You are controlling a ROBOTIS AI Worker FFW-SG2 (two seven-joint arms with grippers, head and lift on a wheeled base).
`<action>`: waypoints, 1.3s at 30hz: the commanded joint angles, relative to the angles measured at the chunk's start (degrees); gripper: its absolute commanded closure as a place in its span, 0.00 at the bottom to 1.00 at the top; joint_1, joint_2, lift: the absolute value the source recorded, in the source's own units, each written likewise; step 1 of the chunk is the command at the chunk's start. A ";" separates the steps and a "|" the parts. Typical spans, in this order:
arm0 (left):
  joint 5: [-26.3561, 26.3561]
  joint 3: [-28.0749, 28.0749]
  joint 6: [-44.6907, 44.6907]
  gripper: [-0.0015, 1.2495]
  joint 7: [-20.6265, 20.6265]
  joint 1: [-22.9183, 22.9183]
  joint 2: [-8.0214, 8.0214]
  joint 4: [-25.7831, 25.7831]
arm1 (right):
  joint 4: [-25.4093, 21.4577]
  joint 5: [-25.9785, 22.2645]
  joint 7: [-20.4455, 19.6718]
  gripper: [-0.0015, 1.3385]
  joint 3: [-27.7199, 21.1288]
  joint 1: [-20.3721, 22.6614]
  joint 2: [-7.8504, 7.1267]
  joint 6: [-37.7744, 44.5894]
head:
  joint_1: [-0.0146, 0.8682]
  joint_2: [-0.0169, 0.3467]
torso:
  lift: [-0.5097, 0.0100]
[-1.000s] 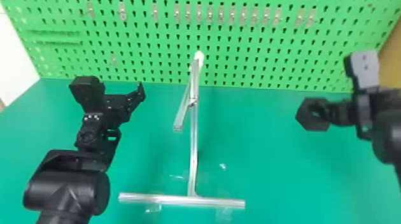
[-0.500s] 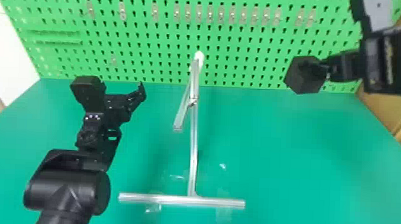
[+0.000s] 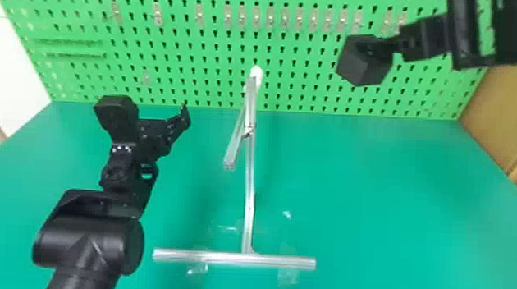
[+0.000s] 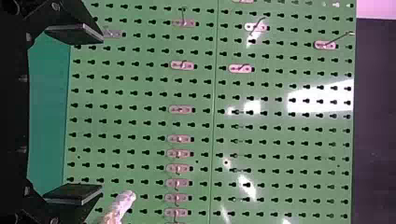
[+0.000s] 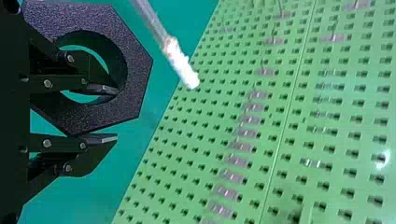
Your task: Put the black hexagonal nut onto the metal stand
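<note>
With the left gripper (image 4: 100,114) sitting spread wide, the right gripper (image 5: 112,114) is pinching the black hexagonal nut (image 3: 361,65) in the air, right of the metal stand (image 3: 249,187), so the job is likely bringing it over, then lining it up with the white tip (image 5: 185,67).

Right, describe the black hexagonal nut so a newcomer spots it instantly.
Before the green pegboard, right of the metal stand, is the right gripper. It pinches the black hexagonal nut, set apart from the right arm by six sides and a big round hole.
</note>
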 commanded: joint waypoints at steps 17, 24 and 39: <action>-0.30 -0.10 0.22 0.12 0.00 -0.12 0.00 0.00 | 10.84 0.30 8.99 0.82 13.81 -9.78 4.76 -6.99 | 0.80 0.27 | 0.98; -0.30 -0.19 0.22 0.12 0.00 -0.12 0.00 0.00 | 14.00 0.57 10.84 0.82 15.04 -10.13 6.43 -10.42 | 0.80 0.27 | 0.98; -0.30 -0.19 0.39 0.12 0.00 -0.12 0.00 0.00 | 20.33 0.83 12.15 0.82 17.42 -11.98 9.77 -15.16 | 0.80 0.27 | 0.98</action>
